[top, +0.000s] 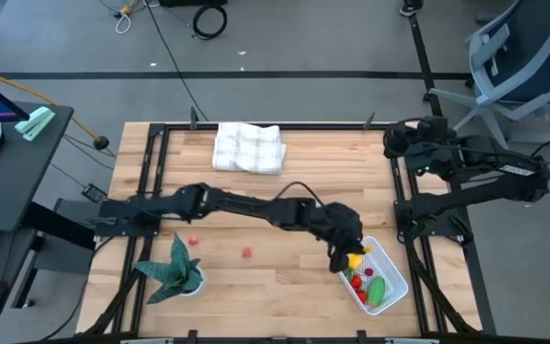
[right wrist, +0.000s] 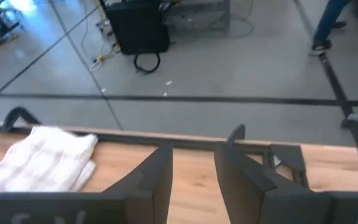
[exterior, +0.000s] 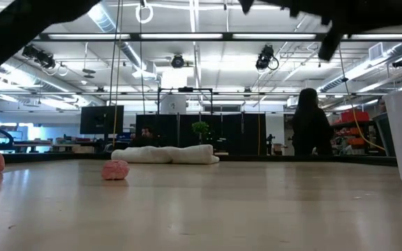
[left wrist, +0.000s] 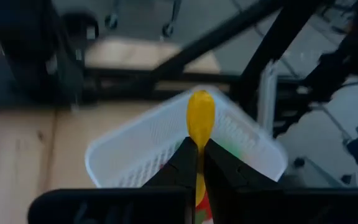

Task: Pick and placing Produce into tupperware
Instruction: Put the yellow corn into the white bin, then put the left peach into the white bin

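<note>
Over the white tupperware point(top: 392, 270) near the table's front-right corner, left gripper point(left wrist: 197, 163) clamps a yellow toy piece point(left wrist: 200, 118); right gripper point(right wrist: 193, 169), fingers apart, waits at the back-right edge.

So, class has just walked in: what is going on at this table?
The left gripper holds a yellow toy piece over the white tupperware, which already contains red and green pieces. Two small reddish pieces lie out on the table, near a potted plant. The right gripper waits, holding nothing, at the far right edge, across from a folded cloth.
</note>
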Motion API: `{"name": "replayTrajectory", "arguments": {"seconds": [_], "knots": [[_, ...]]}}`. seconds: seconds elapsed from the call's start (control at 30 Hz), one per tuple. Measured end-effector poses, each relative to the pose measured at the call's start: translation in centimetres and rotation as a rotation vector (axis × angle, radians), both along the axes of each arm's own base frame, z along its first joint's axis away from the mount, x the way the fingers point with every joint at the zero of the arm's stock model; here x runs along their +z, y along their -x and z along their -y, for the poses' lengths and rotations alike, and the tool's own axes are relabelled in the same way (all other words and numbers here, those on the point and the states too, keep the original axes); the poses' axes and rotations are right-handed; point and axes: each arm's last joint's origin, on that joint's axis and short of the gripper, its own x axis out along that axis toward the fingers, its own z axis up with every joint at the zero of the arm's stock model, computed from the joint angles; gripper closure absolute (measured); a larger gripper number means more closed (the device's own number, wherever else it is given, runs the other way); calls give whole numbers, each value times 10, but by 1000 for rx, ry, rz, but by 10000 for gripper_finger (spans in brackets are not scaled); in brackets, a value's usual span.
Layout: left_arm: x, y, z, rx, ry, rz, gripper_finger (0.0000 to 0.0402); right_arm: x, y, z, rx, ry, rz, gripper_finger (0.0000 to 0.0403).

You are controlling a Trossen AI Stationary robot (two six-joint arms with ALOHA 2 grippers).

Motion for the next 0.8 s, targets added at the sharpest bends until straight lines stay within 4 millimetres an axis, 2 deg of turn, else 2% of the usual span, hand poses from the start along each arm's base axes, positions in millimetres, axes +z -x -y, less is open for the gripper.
{"name": "replayTrajectory", "arguments": {"seconds": [0.17, 0.33, 0.5, 0.63, 0.8], "knots": [[-41, -10, 1, 17, 25, -83, 378, -1, -1, -1, 57, -49, -32, 275], [-63, -12, 1, -2, -27, -124, 366, -2, -2, -1, 67, -62, -36, 275], [-61, -12, 1, 1, -18, -123, 317, -2, -2, -1, 67, -63, -37, 275], [-56, -11, 0, 48, 71, -155, 263, -2, -2, -2, 93, -77, -56, 275], [-39, 5, -12, 35, 218, -355, 222, -4, -3, -3, 123, -121, -57, 275]]}}
